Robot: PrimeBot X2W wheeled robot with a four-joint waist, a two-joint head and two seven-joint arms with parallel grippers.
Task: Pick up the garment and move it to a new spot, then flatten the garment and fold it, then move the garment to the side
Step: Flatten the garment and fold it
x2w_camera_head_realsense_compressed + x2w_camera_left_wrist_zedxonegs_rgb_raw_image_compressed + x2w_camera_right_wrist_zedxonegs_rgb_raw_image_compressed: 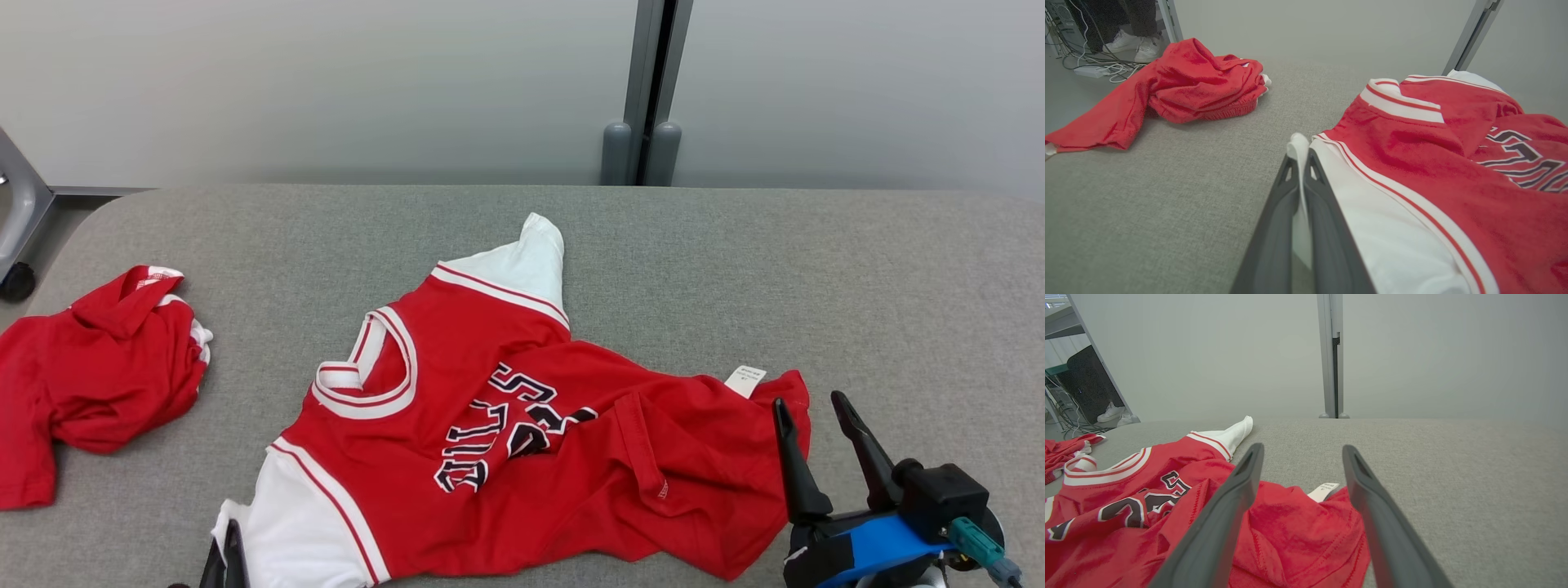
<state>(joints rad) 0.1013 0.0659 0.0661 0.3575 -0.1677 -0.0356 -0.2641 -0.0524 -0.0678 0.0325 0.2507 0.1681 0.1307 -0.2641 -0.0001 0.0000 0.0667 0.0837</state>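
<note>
The jersey [522, 425] lay on the table [735, 269], toward its near edge. The left tool [1299, 163] pinched its white sleeve [1298, 143]; the right tool [808, 402] gaped over the hem [1298, 522] and should close there before lifting evenly.

I count two garments on one grey tabletop [735, 245]: one red-and-white jersey [522, 441] at centre, one crumpled red garment [98, 376] at nine o'clock. One white tag [745, 380], two white shoes [1122, 41], and two grippers: left gripper [1299, 157], right gripper [808, 400].

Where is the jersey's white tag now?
Head view, right of centre: the white tag lies at the hem of the jersey, just beyond the right gripper.
</note>
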